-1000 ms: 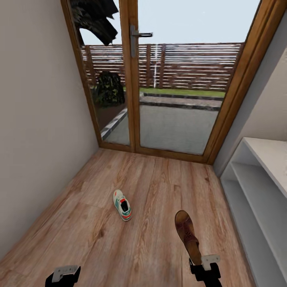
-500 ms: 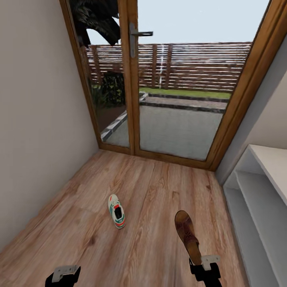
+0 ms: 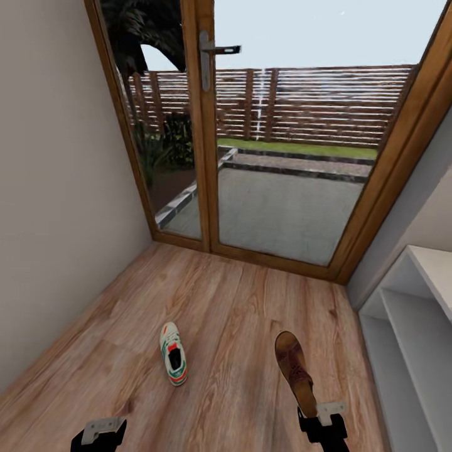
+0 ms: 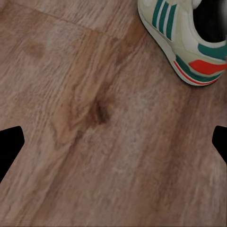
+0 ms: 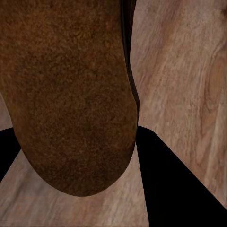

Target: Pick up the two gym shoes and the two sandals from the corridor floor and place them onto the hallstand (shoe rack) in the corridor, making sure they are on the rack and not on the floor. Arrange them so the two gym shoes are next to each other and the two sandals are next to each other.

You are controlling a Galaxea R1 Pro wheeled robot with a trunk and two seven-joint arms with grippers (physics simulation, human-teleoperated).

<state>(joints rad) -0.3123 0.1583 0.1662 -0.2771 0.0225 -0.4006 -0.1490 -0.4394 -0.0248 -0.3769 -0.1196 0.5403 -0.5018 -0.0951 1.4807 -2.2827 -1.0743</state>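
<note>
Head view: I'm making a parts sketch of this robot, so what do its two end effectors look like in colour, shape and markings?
Both look alike. The left end effector and the right end effector each have a black, blocky body topped by a small light-grey plate with two small dark holes. In the wrist views the fingers are plain black wedges. I see no cables, labels or other markings.

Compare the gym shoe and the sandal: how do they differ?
The gym shoe is white with teal stripes; the sandal is dark brown. The gym shoe lies free on the wood floor; the sandal's heel end is held in the right hand. Both point roughly toward the glass door.
</note>
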